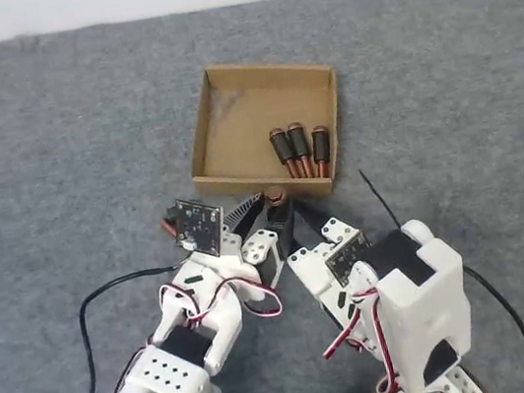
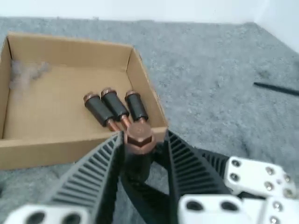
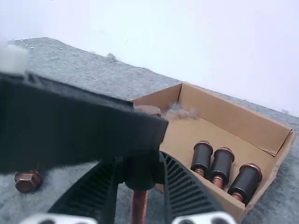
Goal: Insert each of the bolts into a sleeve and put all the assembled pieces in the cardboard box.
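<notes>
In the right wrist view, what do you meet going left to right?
Loose copper hex bolt, black sleeve with copper bolt between the fingers, three sleeved bolts in the brown cardboard box.

White arms (image 1: 413, 297) w/ black ribbed jaws, red/white cables (image 1: 263, 308)

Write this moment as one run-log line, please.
left gripper: part open; right gripper: shut on sleeved bolt; cardboard box: three assembled pieces; carpet: loose bolt
</notes>
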Tool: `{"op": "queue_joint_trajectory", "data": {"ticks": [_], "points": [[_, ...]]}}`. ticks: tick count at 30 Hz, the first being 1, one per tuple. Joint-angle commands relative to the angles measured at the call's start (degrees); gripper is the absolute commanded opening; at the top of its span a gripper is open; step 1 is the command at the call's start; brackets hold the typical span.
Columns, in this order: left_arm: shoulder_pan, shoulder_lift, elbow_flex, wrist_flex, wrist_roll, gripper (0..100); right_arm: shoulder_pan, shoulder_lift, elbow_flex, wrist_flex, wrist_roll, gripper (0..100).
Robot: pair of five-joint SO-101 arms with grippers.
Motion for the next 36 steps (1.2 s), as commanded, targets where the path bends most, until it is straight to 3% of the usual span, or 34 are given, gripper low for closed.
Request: {"op": "queue_joint_trajectory", "data": {"ticks": [1,6,14,19,23,30,36], "points": [[0.4,-2.1,-4.5,0.1,-0.3,13,1.7,-0.4,-2.0,-1.5,-0.4,0.6],[0.5,-2.1,-6.4,1.4,-0.4,13,2.2,-0.4,-2.0,-1.5,-0.4,0.6],[-0.3,-2.1,-15.3,16.0,-2.6,13,2.2,-0.5,-2.1,-1.5,-0.4,0.6],[-6.2,-2.1,-18.2,21.9,-2.6,11,2.2,-0.5,-1.9,-1.5,-0.4,0.6],[-12.9,-2.1,-18.7,22.4,-2.7,0,2.2,-0.5,-1.9,-1.5,-0.4,0.6],[-24.1,-2.1,-18.2,22.5,-2.7,1,2.2,-0.5,-2.0,-1.5,-0.4,0.6],[-28.8,-2.2,-14.1,24.0,-2.8,1,2.2,-0.5,-1.8,-1.5,-0.4,0.6]]}}
